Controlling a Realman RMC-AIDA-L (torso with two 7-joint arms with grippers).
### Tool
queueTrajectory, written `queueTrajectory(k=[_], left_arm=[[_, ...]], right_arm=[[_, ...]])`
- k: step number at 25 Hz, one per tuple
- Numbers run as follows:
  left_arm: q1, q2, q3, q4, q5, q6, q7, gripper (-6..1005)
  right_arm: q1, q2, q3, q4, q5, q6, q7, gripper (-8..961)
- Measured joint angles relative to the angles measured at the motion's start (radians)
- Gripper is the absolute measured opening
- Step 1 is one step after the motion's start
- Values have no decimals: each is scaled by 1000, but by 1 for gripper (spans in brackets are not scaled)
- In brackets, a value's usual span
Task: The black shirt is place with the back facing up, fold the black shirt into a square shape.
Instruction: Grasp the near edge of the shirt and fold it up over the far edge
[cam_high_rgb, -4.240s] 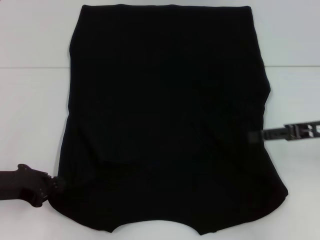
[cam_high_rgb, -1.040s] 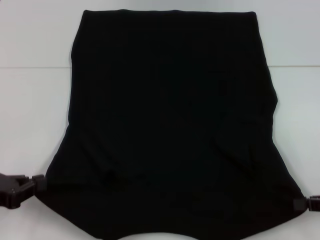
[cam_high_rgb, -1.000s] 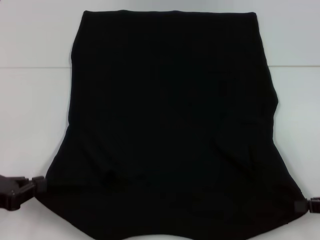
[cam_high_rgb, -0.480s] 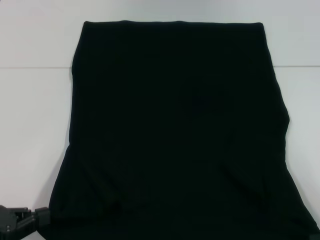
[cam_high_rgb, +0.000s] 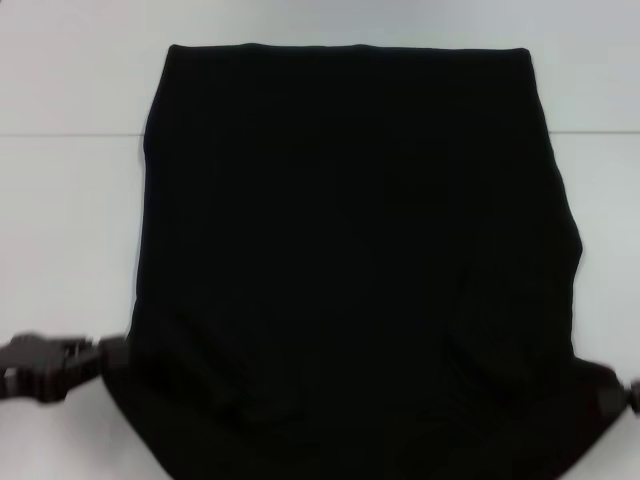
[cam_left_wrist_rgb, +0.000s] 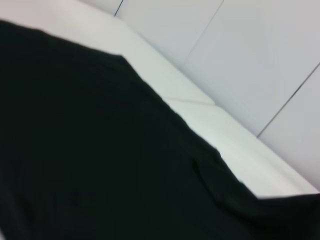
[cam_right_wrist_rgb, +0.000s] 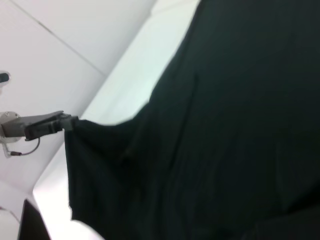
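Note:
The black shirt (cam_high_rgb: 350, 250) lies spread on the white table (cam_high_rgb: 60, 230), plain side up, with no lettering showing. My left gripper (cam_high_rgb: 110, 353) is shut on the shirt's near left corner. My right gripper (cam_high_rgb: 618, 397) holds the near right corner at the picture's edge. The near edge is pulled taut between them and looks raised off the table. The right wrist view shows the left gripper (cam_right_wrist_rgb: 69, 121) pinching a corner of the stretched cloth (cam_right_wrist_rgb: 225, 125). The left wrist view shows only cloth (cam_left_wrist_rgb: 100, 150), table and wall.
Bare white table surface lies to the left of the shirt, to its right (cam_high_rgb: 610, 200) and beyond its far hem. A seam line (cam_high_rgb: 70, 135) crosses the table. A pale wall (cam_left_wrist_rgb: 260, 55) stands behind the table.
My right gripper moved out to the shirt's near right corner and took hold. The shirt's far hem has slid a little toward me. In the last half second both corners went up and away.

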Motion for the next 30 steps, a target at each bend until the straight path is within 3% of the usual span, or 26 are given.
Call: queueTrajectory(k=[2, 4, 7, 10, 16, 19, 21, 25, 30], left_arm=[[-49, 14, -5, -27, -7, -40, -18, 55], [-97, 34, -5, -70, -18, -103, -35, 55], [-193, 80, -11, -189, -34, -261, -49, 55], [-270, 109, -11, -279, -50, -447, -68, 54], [-382, 116, 46, -358, -50, -776, -131, 54], [-404, 115, 64, -368, -52, -840, -134, 54], [-443, 110, 93, -383, -53, -950, -127, 54], [-470, 110, 118, -399, -53, -1029, -126, 55], [-516, 119, 127, -418, -60, -1122, -96, 55]], right_arm=[[67, -11, 23, -6, 2, 68, 45, 64], [87, -14, 29, -6, 3, 94, 60, 64], [163, -17, 37, -6, 3, 217, 98, 64], [232, -9, 31, 4, 3, 359, 122, 65], [353, 9, -32, 105, 1, 690, 167, 65], [409, 23, -55, 168, -1, 863, 191, 65], [432, 34, -67, 190, 0, 939, 195, 65], [478, 56, -75, 201, 1, 1073, 196, 65], [518, 59, -74, 204, 3, 1157, 207, 65]])
